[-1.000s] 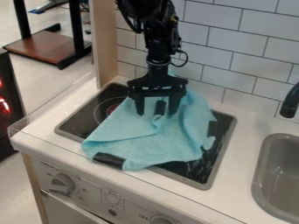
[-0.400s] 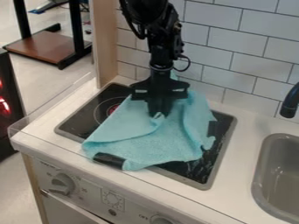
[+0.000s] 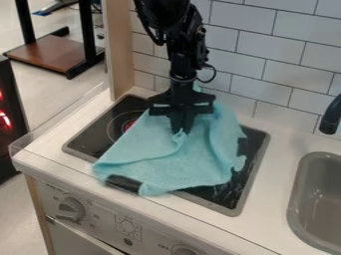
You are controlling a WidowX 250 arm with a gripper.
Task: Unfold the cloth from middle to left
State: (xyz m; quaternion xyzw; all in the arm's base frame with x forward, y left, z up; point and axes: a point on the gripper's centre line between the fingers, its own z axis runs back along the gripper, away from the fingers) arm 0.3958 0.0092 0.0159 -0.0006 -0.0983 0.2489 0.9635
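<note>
Pincer (image 3: 181, 130) closed on the cloth (image 3: 193, 162), toward its twelve o'clock side, presumably to draw it open toward nine o'clock.

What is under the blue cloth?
The cloth lies over the black stove top, which shows beyond its sides; anything else beneath is covered and cannot be seen.

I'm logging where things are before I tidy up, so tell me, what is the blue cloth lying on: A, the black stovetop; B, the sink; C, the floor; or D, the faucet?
A: the blue cloth lies over the black stovetop, with the tool closed on a fold.
</note>
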